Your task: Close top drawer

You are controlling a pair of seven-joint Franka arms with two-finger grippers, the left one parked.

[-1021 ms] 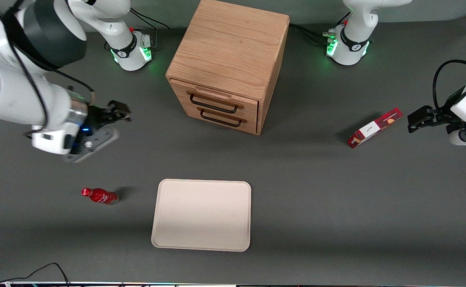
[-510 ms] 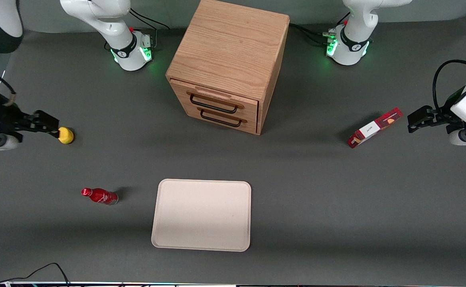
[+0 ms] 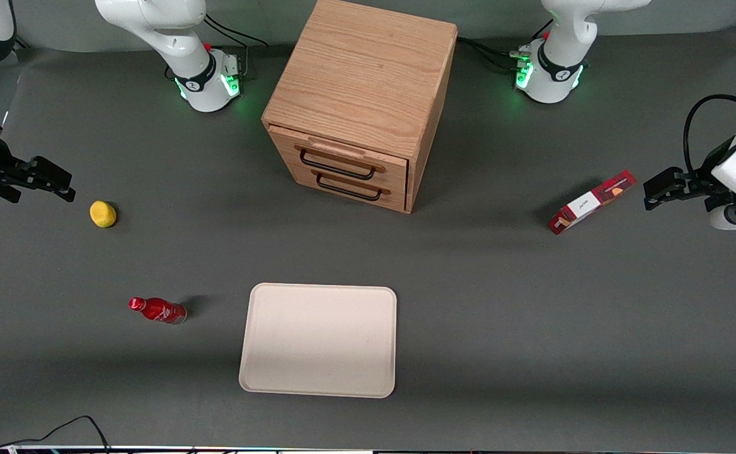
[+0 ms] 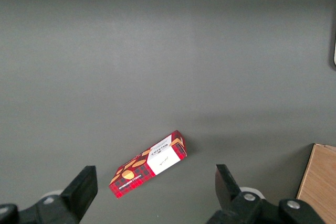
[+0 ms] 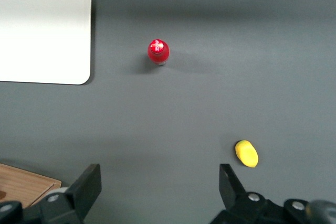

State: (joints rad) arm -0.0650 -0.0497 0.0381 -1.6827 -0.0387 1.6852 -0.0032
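Note:
The oak cabinet (image 3: 358, 75) stands at the middle of the table, farther from the front camera than the tray. Its top drawer (image 3: 343, 159) has a thin black wire handle (image 3: 336, 168) and a raised wooden strip along its rim. Its front looks about level with the lower drawer front (image 3: 352, 187). My right gripper (image 3: 58, 183) is open and empty, high over the table at the working arm's end, well away from the cabinet. In the right wrist view the gripper (image 5: 157, 192) holds nothing, and a corner of the cabinet (image 5: 21, 184) shows.
A yellow lemon-like object (image 3: 103, 214) lies just beside the gripper (image 5: 246, 153). A red bottle (image 3: 157, 310) lies nearer the front camera (image 5: 158, 51). A cream tray (image 3: 317, 339) sits in front of the cabinet. A red box (image 3: 590, 202) lies toward the parked arm's end.
My right arm has pulled away from the cabinet to the working arm's end of the table. The yellow object, hidden before, now lies uncovered beside the gripper.

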